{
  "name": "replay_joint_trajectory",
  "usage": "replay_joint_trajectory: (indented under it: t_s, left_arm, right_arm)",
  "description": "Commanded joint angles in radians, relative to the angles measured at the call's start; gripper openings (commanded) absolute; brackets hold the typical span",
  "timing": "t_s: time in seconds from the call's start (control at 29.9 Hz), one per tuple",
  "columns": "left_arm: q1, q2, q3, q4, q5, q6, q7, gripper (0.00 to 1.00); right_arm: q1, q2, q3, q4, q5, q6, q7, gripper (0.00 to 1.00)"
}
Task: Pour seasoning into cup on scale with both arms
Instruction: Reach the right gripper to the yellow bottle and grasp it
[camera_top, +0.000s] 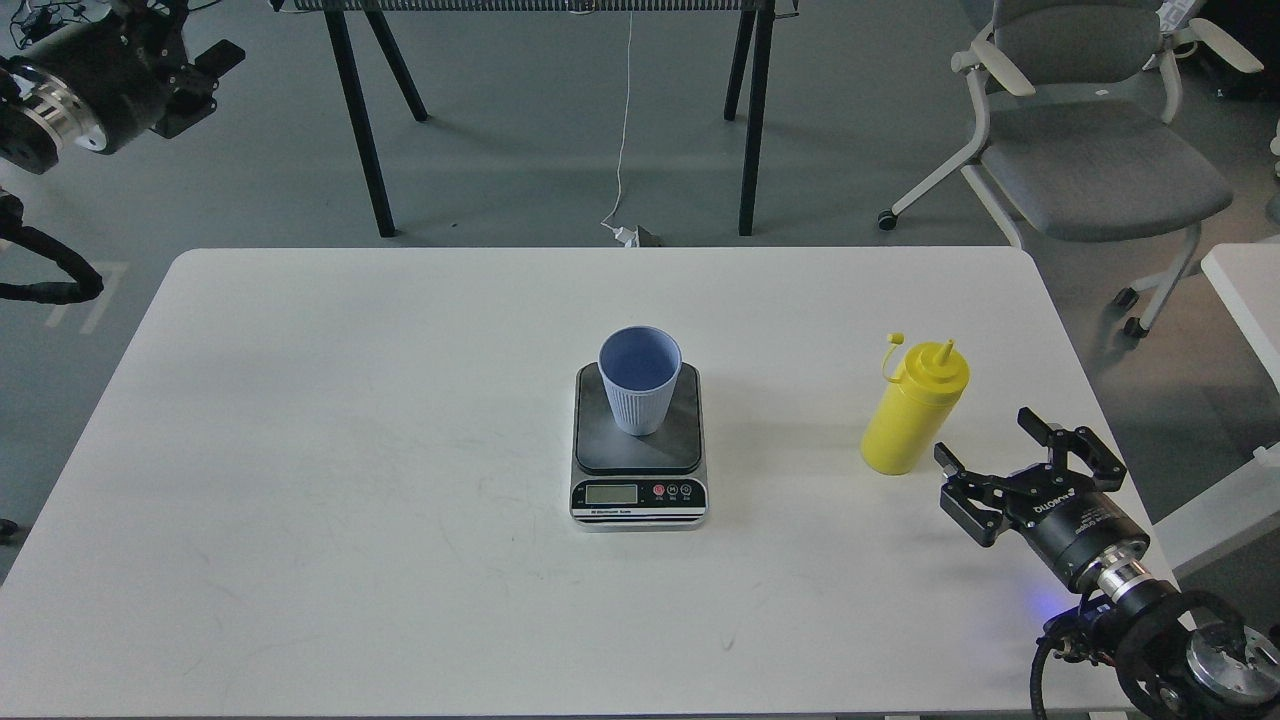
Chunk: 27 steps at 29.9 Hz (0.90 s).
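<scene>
The light blue ribbed cup (640, 392) stands upright on the dark platform of the scale (639, 485) at the table's middle. The yellow seasoning bottle (912, 410) stands upright to the right, its small cap hanging off the nozzle. My right gripper (988, 438) is open and empty, just right of and in front of the bottle's base, not touching it. My left gripper (205, 65) is held high at the upper left, beyond the table's edge. It is dark and seen from the side, so its fingers cannot be told apart.
The white table (350, 480) bears only the scale, cup and bottle. A grey office chair (1090, 150) stands behind on the right and black table legs (360, 130) behind the far edge. Another white surface (1245, 290) lies at the right.
</scene>
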Motion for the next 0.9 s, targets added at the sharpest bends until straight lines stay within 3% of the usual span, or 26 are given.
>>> replay_joint_trajectory:
  t_s: [0.0, 0.43, 0.87]
  left_arm:
    - [0.002, 0.006, 0.001, 0.0, 0.0, 0.0, 0.0, 0.99]
    - [0.015, 0.008, -0.001, 0.0, 0.0, 0.0, 0.0, 0.99]
    - [0.037, 0.024, -0.002, 0.0, -0.001, 0.0, 0.0, 0.99]
  right_arm:
    - [0.012, 0.033, -0.003, -0.024, -0.026, 0.0, 0.0, 1.0]
    - [0.084, 0.148, -0.026, -0.153, -0.058, 0.0, -0.015, 1.0]
    - [0.141, 0.185, -0.026, -0.191, -0.076, 0.0, -0.017, 1.0]
